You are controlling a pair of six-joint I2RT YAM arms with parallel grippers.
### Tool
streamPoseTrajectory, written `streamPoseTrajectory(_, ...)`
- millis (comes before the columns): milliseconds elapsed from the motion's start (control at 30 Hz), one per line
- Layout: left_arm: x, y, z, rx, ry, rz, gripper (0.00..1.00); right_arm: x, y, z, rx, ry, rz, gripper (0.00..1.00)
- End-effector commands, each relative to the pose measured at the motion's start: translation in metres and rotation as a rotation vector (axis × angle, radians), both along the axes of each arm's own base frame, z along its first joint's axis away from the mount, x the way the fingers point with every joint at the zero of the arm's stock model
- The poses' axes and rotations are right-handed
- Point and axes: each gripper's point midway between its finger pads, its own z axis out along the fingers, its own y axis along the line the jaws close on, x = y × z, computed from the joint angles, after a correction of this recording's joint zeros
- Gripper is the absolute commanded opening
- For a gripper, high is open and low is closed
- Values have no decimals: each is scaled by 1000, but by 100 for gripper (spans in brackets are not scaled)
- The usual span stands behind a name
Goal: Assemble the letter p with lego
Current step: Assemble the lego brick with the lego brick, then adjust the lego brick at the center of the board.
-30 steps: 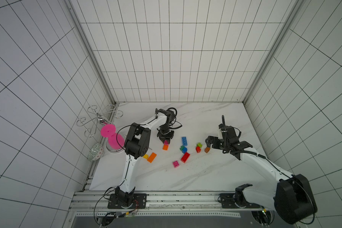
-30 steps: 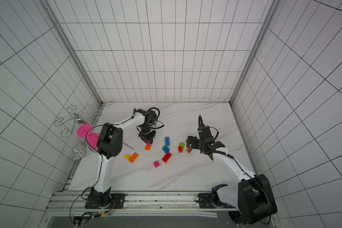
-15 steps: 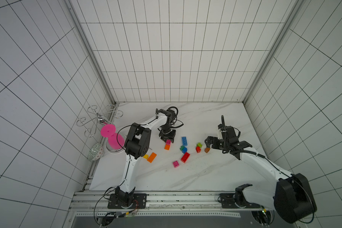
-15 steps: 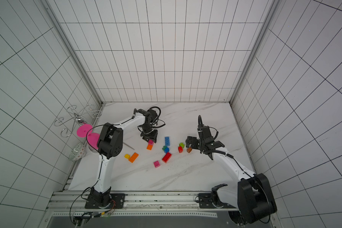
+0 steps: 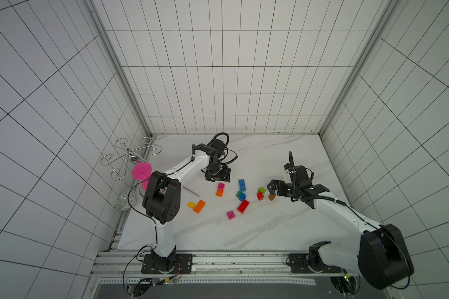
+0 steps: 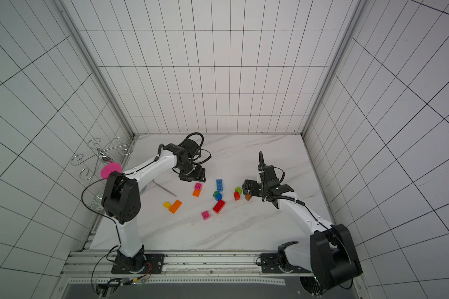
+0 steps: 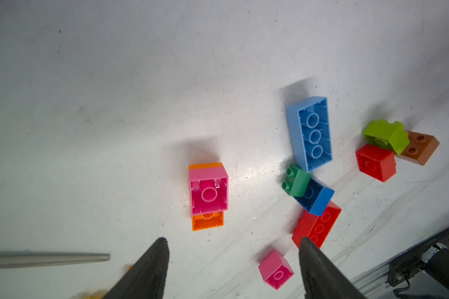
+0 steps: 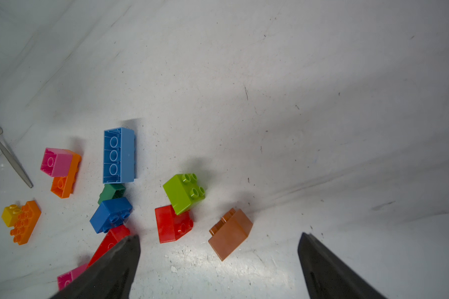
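Bench (image 5: 270, 233) in both top views, taking the back wall as 12 o'clock. The lego (image 6: 219, 206) is all loose around the middle, nothing p-shaped yet.

The left end effector (image 7: 232, 240) hangs low over the bench with its fingers spread and nothing between them. Right at its 5 o'clock there's a pink brick (image 5: 221, 186) stuck against an orange brick (image 5: 219, 193), and the left wrist view shows their hollow undersides. At 3 o'clock of that pair lies a long light blue brick (image 5: 241, 185), hollow side up too. Just beside its 6 o'clock end is a dark green brick (image 5: 238, 193) touching a blue brick (image 5: 242, 197). A long red brick (image 5: 243, 206) comes right after that at 6 o'clock. A second pink brick (image 5: 230, 215) sits at 7 o'clock of the red one. Well apart at 9 o'clock, a yellow brick (image 5: 191, 204) touches a long orange brick (image 5: 199, 206).

The right end effector (image 8: 218, 235) is spread wide too, pinching nothing. A brown brick (image 5: 271, 197) lies on the bench just ahead of the gap, and neither finger touches it as far as I can tell. At its 9 o'clock is a small red brick (image 5: 260, 196) with a lime brick (image 5: 261, 190) tilted against it.

There's also a thin metal rod (image 5: 191, 191) lying at 7 o'clock of the left end effector, and a pink cup (image 5: 141, 172) by the bench's 9 o'clock edge.
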Motion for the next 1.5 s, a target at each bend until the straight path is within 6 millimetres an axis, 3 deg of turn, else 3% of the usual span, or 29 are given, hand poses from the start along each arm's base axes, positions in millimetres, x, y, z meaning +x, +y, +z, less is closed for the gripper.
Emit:
streamPoseTrajectory(0, -2, 3, 0, -54, -70, 67, 80, 4, 9, 7, 2, -21, 41, 99)
streamPoseTrajectory(100, -17, 6, -6, -127, -96, 98, 90, 3, 14, 6, -1, -25, 59, 99)
streamPoseTrajectory(233, -28, 4, -20, -225, -95, 105, 92, 1, 21, 5, 1, -32, 89, 99)
streamPoseTrajectory(400, -26, 0, -31, -349, -119, 115, 92, -2, 22, 6, -15, -43, 105, 99)
streamPoseTrajectory(700, -23, -15, -49, -422, -158, 71, 93, -2, 20, 4, -33, -57, 108, 99)
streamPoseTrajectory(867, -45, -47, -53, -435, -141, -25, 93, 0, 20, 0, -42, -54, 106, 99)
streamPoseTrajectory(1033, -54, -75, -57, -457, -129, -55, 93, 3, 21, -4, -46, -40, 108, 99)
streamPoseTrajectory(1167, -56, -98, -47, -471, -151, -90, 93, 3, 19, -4, -55, -41, 98, 99)
streamPoseTrajectory(1267, -60, -103, -28, -478, -198, -96, 93, 2, 18, -3, -56, -44, 95, 99)
streamPoseTrajectory(1333, -62, -96, -15, -466, -239, -82, 93, 2, 19, -2, -55, -45, 98, 99)
streamPoseTrajectory(1467, -68, -60, 5, -374, -338, -17, 93, 0, 22, 0, -39, -45, 112, 99)
